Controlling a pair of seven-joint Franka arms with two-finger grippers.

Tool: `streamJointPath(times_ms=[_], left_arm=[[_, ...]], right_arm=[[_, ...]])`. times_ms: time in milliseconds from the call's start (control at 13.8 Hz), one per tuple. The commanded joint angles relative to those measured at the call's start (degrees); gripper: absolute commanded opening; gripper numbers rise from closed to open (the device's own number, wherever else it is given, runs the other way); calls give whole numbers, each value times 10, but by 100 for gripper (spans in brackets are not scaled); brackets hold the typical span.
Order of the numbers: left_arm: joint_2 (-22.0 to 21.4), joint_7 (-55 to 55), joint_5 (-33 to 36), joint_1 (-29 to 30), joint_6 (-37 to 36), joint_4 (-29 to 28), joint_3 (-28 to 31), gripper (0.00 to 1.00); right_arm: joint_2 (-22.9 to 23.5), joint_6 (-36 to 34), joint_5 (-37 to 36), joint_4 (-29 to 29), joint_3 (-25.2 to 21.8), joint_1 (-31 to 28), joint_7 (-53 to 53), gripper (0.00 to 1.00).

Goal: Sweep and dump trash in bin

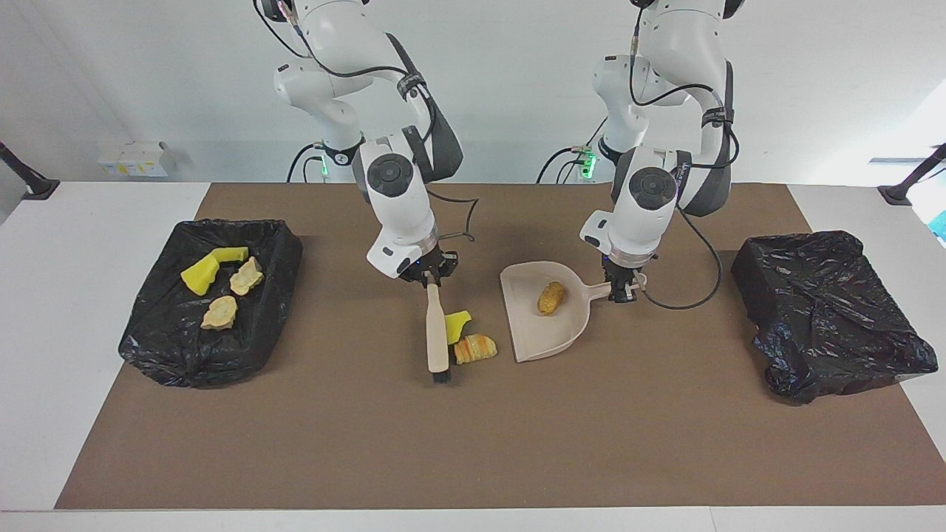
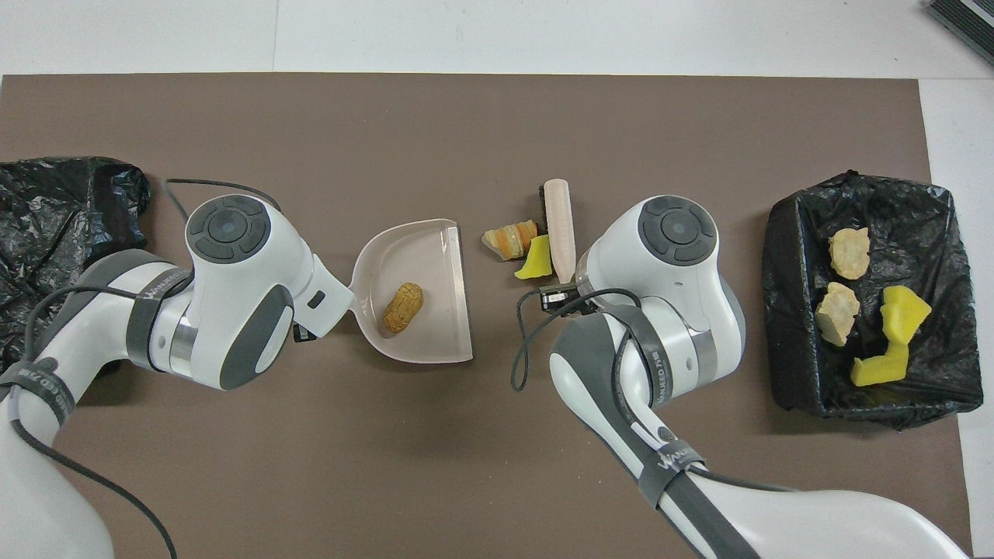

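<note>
My right gripper (image 1: 430, 279) is shut on the handle of the beige brush (image 1: 437, 332) (image 2: 561, 225), whose bristles rest on the brown mat. Beside the brush, toward the dustpan, lie a yellow sponge bit (image 1: 457, 323) (image 2: 536, 266) and a striped orange bread piece (image 1: 474, 348) (image 2: 509, 238). My left gripper (image 1: 622, 292) is shut on the handle of the beige dustpan (image 1: 562, 336) (image 2: 411, 248), which lies flat with a brown lump (image 1: 552, 298) (image 2: 404, 307) in it. The black-lined bin (image 1: 166, 355) (image 2: 780, 310) at the right arm's end holds several trash scraps (image 1: 220, 312) (image 2: 905, 310).
A second black bag (image 1: 828, 310) (image 2: 46, 210) lies crumpled at the left arm's end of the table. The brown mat (image 1: 443, 443) covers the middle of the white table. A cable loops from each wrist.
</note>
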Motion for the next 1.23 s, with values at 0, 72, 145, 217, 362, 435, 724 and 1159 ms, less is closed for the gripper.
streamJointPath(times_ms=[0,72,145,217,362,435,724,1159], left_arm=[[-13,5,10,10,15,-24,-2,0],[-13,5,10,10,15,-24,-2,0],[-13,5,10,10,15,-24,-2,0],[-13,5,10,10,15,-25,-2,0],[-13,5,10,10,15,-25,-2,0],[-13,5,10,10,15,-25,-2,0],[-13,5,10,16,15,-25,-2,0],[-13,5,10,18,15,-25,-2,0]], right_arm=[[8,-30,-1,23,10,10,-15,0],[6,-40,2,23,11,22,-14,0],[5,-41,6,23,12,39,-13,0],[5,-40,13,23,15,43,-9,0],[4,-33,73,23,23,53,-9,0],[3,-32,99,23,24,55,-9,0],[-12,-48,158,12,27,83,-7,0],[-25,-82,164,11,33,103,16,0]])
